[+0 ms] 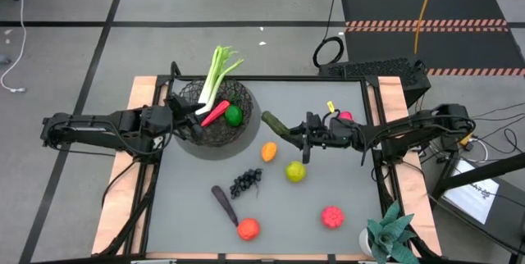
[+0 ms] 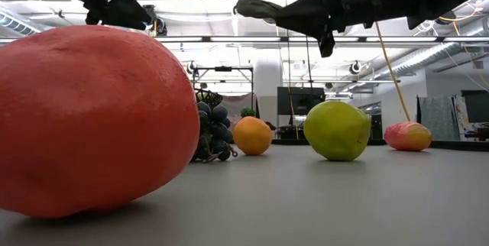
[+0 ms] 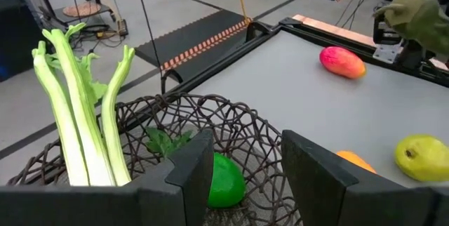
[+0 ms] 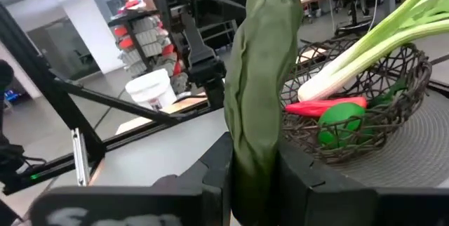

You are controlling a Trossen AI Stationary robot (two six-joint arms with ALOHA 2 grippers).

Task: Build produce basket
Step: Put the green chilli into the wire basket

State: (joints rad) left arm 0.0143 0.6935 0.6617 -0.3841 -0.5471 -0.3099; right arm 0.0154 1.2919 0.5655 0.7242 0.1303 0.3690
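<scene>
Wire basket (image 1: 215, 116) near the desk's (image 1: 344, 174) far-left corner, just inside the rim; grey open surface across the middle and right. Inside it: one leek (image 1: 215, 75), one red-orange carrot (image 1: 215, 113), one lime (image 1: 234, 116). Leek leaning upright, white end down in the mesh, green leaves out over the far rim.

Right claw (image 1: 297, 133) raised above the desk just right of the basket, clamped on one dark green cucumber (image 1: 275, 124) — long axis lying from the claw toward the basket, free end short of the rim. In the right wrist view, cucumber (image 4: 261, 78) standing straight out between the fingers, basket (image 4: 365, 107) beyond.

Left claw (image 1: 187, 118) at the basket's left rim, fingers (image 3: 193, 173) apart, empty.

Loose on the desk, well spaced: one orange (image 1: 268, 152), one yellow-green apple (image 1: 295, 171), one bunch of grapes (image 1: 245, 183), one eggplant (image 1: 223, 204), one mango (image 1: 248, 229), one pink-red fruit (image 1: 332, 216) — a second (image 1: 345, 116) partly hidden behind the right arm.
</scene>
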